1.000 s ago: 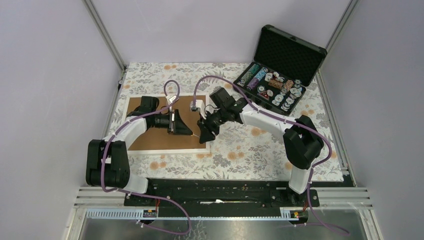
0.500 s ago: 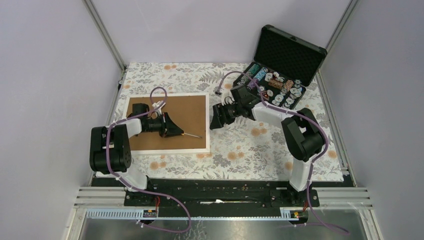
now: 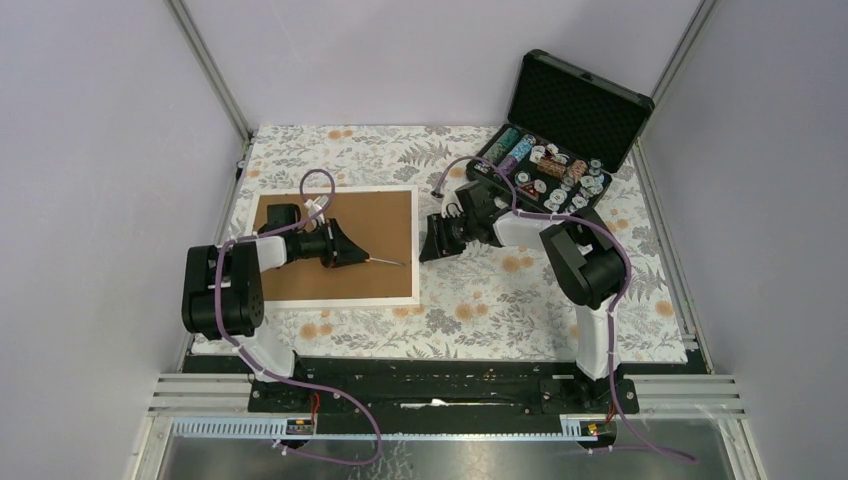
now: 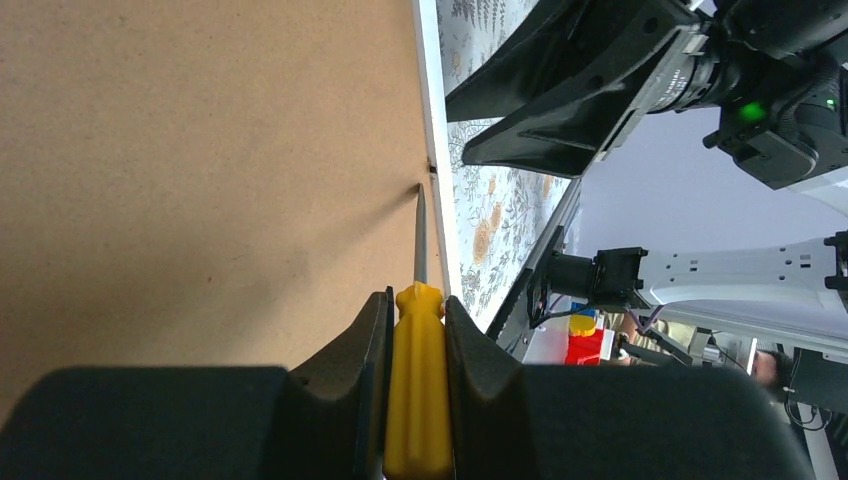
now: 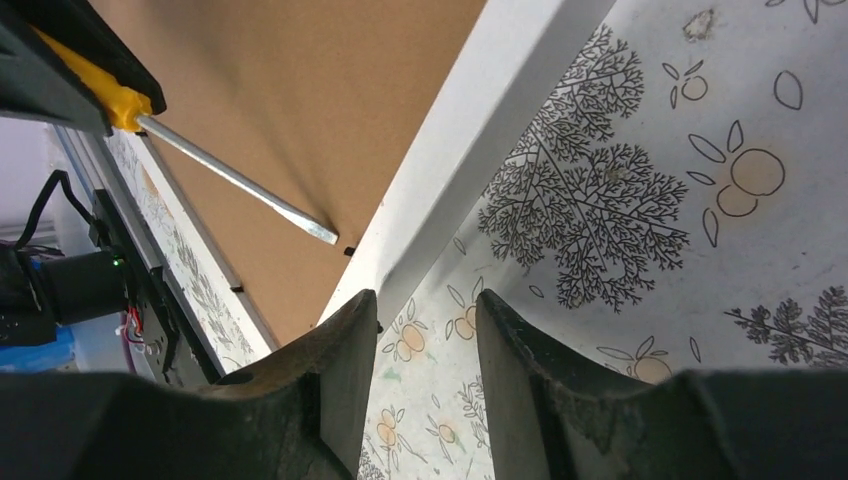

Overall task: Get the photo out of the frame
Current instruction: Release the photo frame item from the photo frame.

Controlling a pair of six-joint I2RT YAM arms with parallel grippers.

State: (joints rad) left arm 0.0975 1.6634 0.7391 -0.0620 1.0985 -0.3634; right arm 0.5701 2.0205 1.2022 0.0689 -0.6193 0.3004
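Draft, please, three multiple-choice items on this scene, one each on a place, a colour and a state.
1. Where is the screwdriver's tip?
A) at the brown backing, beside the frame's right border
B) at the frame's far-left corner
C) beyond the frame's near edge

2. What colour is the screwdriver's handle?
A) red
B) blue
C) yellow

3. How is the left gripper?
A) open and empty
B) shut on the screwdriver
C) shut on nothing

Answers:
A, the left wrist view shows the tip just short of the white border.
C, the handle shows yellow between the fingers.
B, both fingers press the handle.
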